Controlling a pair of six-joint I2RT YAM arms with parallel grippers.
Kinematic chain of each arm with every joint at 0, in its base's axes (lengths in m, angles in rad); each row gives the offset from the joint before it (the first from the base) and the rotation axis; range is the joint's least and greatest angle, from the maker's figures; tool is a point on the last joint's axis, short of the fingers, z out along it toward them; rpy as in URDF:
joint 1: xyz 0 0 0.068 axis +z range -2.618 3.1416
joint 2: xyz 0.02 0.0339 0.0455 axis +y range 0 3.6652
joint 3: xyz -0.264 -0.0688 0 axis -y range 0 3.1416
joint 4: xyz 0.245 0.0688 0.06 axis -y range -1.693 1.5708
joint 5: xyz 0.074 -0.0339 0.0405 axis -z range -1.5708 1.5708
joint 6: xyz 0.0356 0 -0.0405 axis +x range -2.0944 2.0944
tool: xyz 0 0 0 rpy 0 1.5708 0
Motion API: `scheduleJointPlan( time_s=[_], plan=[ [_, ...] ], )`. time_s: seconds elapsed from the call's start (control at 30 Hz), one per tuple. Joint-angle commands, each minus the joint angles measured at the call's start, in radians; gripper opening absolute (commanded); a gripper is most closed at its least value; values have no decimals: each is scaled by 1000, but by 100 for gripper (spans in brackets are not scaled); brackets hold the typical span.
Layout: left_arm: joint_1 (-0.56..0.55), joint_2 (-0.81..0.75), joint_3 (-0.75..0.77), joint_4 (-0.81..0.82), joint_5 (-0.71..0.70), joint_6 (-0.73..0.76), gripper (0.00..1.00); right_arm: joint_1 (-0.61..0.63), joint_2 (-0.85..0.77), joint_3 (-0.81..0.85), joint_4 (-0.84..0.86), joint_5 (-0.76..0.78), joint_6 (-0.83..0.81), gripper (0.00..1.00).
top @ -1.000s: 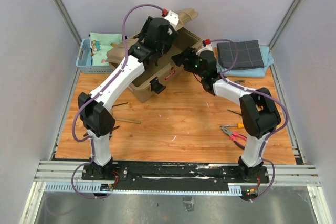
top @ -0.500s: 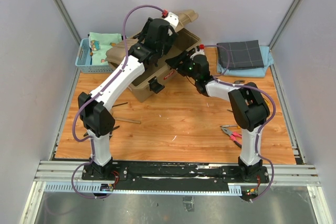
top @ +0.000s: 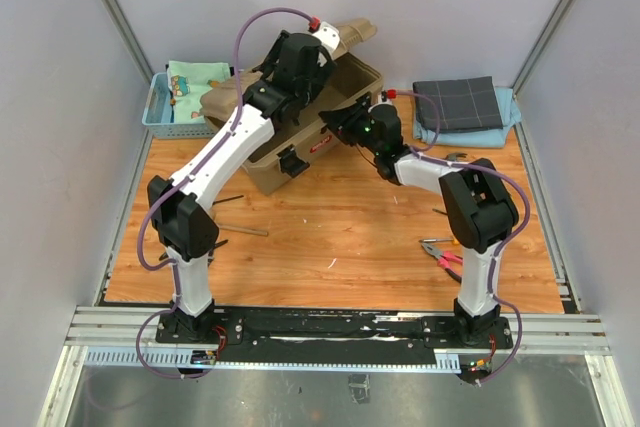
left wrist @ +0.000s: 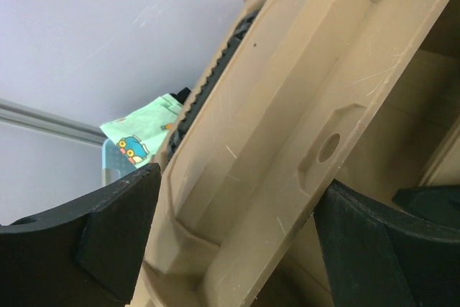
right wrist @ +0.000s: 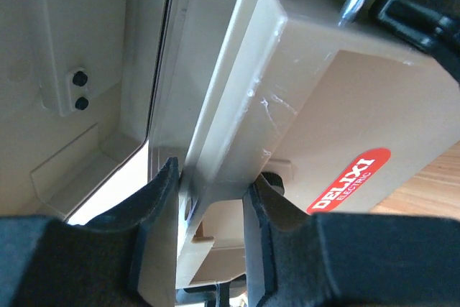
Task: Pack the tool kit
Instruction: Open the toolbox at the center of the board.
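Right claw pinches the front rim of the tan toolbox. Left claw straddles its raised lid, spread wide across it. The box sits at the back of the table, with the pliers lying front right.

The top view looks down from behind the near edge over the whole surface; both wrist views sit close against the toolbox.
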Motion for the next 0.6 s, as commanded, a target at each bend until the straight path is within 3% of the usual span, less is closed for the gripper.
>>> scheduleJointPlan(
  time_s=[0.0, 0.57],
  plan=[
    [30, -26, 84, 86, -116, 68, 88, -58, -127, -37, 29, -14, -258, 1],
    [34, -10, 188, 203, -216, 281, 89, -165, -321, -248, -20, -81, -299, 1]
  ],
)
